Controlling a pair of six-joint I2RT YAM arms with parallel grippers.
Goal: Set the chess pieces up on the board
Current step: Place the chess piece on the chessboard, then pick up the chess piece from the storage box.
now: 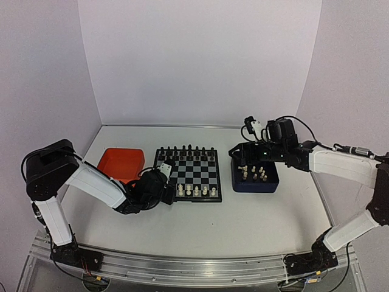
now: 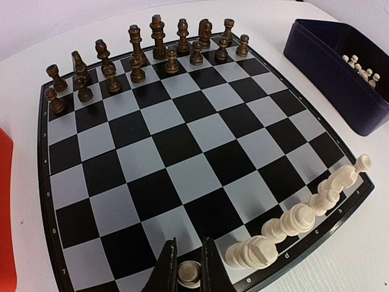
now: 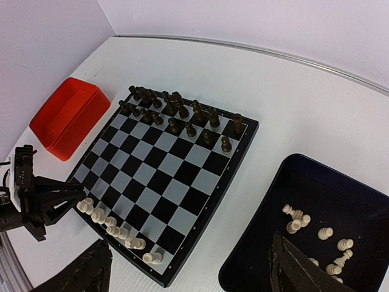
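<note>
Closest to the lens in the left wrist view, the left gripper (image 2: 189, 257) has its fingers drawn narrow around one cream-white chessman (image 2: 190, 272), held low over the board's near edge; whether that piece touches the square under it cannot be told. At the far left of the table sits an orange tray (image 1: 121, 163), just beside the board (image 1: 203, 173), which lies flat between the two arms. Dark chessmen (image 2: 158, 52) fill the two far ranks, standing upright. Along the near rank runs a row of cream-white pieces (image 2: 292, 220), set close together, its end just beside the held chessman. Right of the board, near but apart from it, stands a dark blue tray (image 2: 331, 76) with several more loose cream-white pieces (image 3: 328, 234) on its floor, some upright and some lying over. Above that tray hangs the right gripper (image 3: 189, 243), its fingers spread wide with nothing between them.
</note>
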